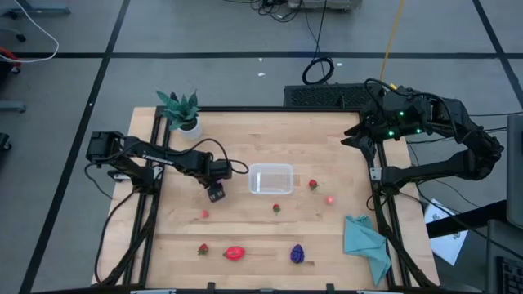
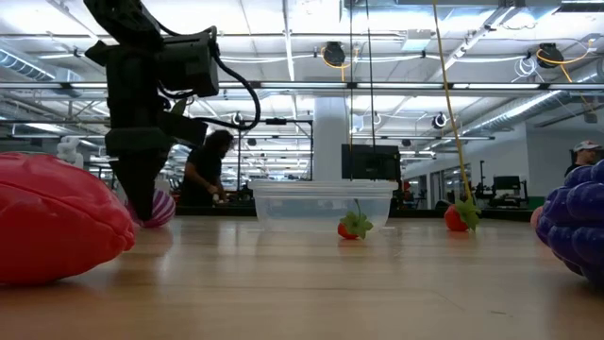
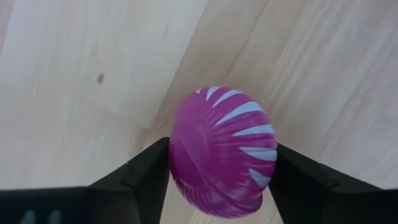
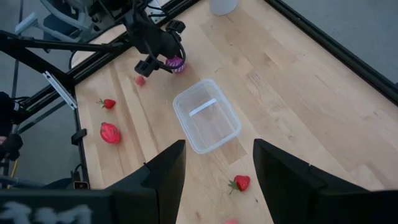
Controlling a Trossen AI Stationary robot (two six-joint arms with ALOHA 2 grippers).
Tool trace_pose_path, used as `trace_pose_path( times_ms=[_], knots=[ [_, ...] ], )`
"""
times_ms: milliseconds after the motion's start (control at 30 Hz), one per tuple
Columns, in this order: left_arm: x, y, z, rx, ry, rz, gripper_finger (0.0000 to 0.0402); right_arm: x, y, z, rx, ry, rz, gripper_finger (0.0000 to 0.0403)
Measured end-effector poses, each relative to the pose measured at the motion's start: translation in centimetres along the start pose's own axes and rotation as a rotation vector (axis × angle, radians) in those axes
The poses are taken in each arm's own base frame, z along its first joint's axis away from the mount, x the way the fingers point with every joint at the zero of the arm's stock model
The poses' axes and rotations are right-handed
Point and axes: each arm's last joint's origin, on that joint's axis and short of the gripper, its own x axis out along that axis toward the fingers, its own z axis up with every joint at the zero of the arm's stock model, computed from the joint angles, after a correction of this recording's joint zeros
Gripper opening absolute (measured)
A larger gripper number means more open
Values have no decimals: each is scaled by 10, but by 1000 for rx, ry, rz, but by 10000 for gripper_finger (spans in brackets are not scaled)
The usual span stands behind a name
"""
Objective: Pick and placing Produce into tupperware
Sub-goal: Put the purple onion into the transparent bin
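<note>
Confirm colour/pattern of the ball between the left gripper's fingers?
Magenta ball with pale, whitish stripes; the left wrist view shows it best.

the magenta ball (image 3: 222, 152) carries pale lavender-white stripes fanning across its top. the left tool (image 3: 221, 180) is black. the tupperware (image 1: 270, 180) is clear and colourless. the strawberries (image 1: 313, 184) are red with green tops, the cluster (image 1: 297, 254) dark purple, the cloth (image 1: 365, 242) teal, the tabletop (image 1: 327, 147) pale wood.

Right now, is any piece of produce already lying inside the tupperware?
No. The high view shows the tupperware holding nothing, while the magenta ball sits between the fingers of the left hand beside it.
</note>
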Motion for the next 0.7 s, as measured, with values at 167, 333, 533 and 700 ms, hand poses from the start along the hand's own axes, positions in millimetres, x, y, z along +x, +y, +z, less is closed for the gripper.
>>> trace_pose_path(
  times_ms=[167, 333, 533, 700],
  knots=[
    [0, 0, 1, 2, -7, -2, 215, 0, 0, 0, 0, 1, 0, 180],
    [0, 0, 0, -6, -4, -2, 225, 0, 0, 0, 0, 1, 0, 180],
    [-3, -1, 2, -5, -1, 0, 229, 0, 0, 0, 0, 1, 0, 180],
    [-22, -4, 14, 12, -44, -18, 229, 0, 0, 0, 0, 1, 0, 180]
  ],
)
